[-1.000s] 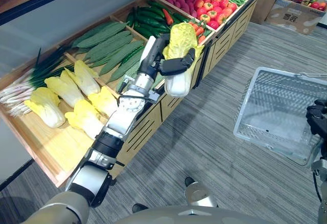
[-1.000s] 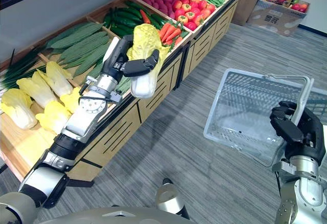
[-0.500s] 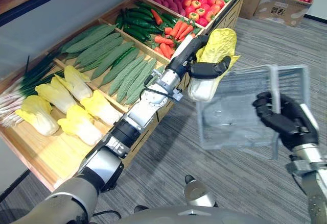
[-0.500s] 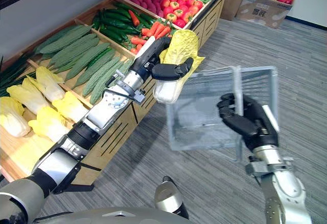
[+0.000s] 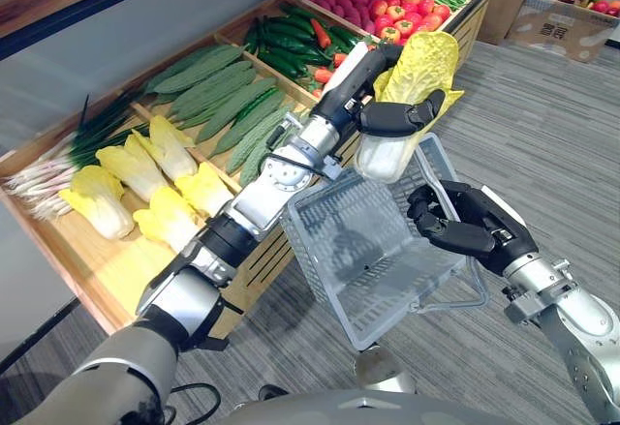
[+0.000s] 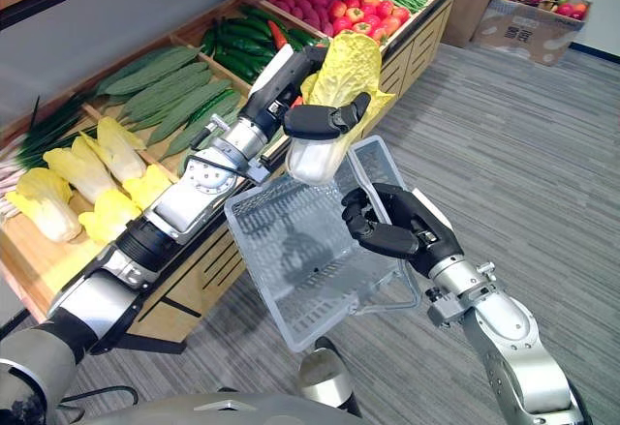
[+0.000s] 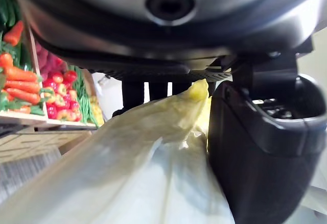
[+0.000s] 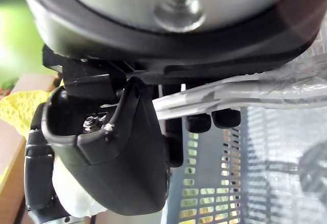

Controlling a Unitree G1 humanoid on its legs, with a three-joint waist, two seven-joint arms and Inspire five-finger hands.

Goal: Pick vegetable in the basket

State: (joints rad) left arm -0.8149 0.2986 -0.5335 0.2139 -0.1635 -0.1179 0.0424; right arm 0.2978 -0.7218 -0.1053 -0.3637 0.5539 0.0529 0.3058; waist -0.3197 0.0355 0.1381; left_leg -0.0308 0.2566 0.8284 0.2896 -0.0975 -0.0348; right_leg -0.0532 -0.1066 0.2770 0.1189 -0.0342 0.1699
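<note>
Swung the basket (image 5: 358,260) in under the napa cabbage (image 5: 426,62) over the last half second, and turned it. Holds that cabbage in the left hand (image 5: 373,106), leafy end up, with the thumb wrapped across the front of the pale stalk and the fingers behind the yellow leaves. Hangs the white base just over the basket's far rim, not yet down inside; cannot tell whether it touches the mesh. Grips the basket from its right side with the right hand (image 5: 470,231), dark fingers curled round the clear handle (image 8: 240,99). Carries the basket tilted and off the floor.

To the left of the basket and beyond it: a long wooden counter (image 5: 87,280). Laid out along it, from nearest the basket's left side to farthest past it: more napa cabbages (image 5: 145,168) beside spring onions (image 5: 58,164), then long green gourds (image 5: 218,86), cucumbers (image 5: 281,38), carrots (image 5: 325,69) and red tomatoes (image 5: 397,4). Far past the basket's right side, on the floor: a cardboard box (image 5: 562,23).
</note>
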